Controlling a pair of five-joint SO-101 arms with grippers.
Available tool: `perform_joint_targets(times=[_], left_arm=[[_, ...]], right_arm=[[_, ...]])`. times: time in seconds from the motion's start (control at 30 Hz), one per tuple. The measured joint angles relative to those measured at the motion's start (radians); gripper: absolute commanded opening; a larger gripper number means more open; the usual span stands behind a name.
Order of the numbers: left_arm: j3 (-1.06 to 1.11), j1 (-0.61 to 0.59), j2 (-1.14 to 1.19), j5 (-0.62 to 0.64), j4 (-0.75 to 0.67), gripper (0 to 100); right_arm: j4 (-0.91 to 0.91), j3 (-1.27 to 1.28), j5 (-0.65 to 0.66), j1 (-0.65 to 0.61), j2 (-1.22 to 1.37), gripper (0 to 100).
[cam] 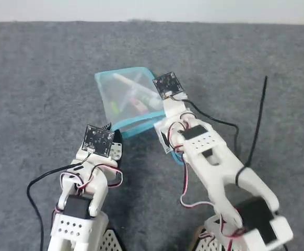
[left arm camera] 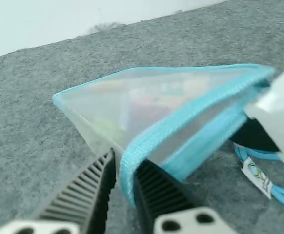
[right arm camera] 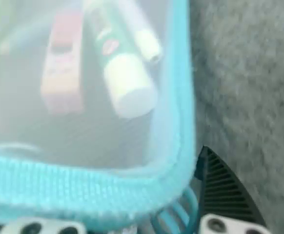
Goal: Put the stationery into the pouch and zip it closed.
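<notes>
Soft, light and slippery, the pouch (cam: 126,99), stationery (right arm camera: 125,85) inside, sits mid-bench (cam: 37,78); the left pincer (left arm camera: 125,163) pinches its near zip-tape corner, likely the firmest hold; whether the right pincer (cam: 161,112) grips I cannot tell.

Stationery (right arm camera: 127,90) blurry inside pouch (right arm camera: 83,195)

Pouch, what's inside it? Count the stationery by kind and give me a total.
Glue stick: 1
Red block, maybe an eraser: 1
White pen: 1
Another slim, pen-like item: 1
Yellow-green item: 1
Total: 5 that can be made out through the pouch; anything more is too blurred to tell.
</notes>
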Motion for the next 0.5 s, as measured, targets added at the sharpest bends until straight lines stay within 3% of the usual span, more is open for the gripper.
perform_joint_targets(times=[0.07,0.2,0.23,0.3,0.37,0.5], left_arm=[[0.000,-0.002,0.000,0.002,0.000,1],[0.000,-0.003,0.000,-0.003,0.002,1],[0.000,-0.003,0.000,0.000,0.002,1],[0.000,-0.003,0.000,0.003,-0.009,1],[0.000,-0.002,0.000,0.002,-0.046,1],[0.025,0.002,0.000,0.003,-0.123,1]], right_arm=[[-0.046,0.000,-0.006,0.000,0.038,21.5],[-0.048,-0.002,-0.006,0.014,0.060,0.9],[-0.023,-0.014,-0.006,0.026,0.060,0.1],[0.058,-0.043,-0.006,0.055,0.052,3.6],[0.189,-0.084,0.008,0.087,0.009,0.8],[0.523,-0.192,0.144,0.094,-0.121,1.3]])
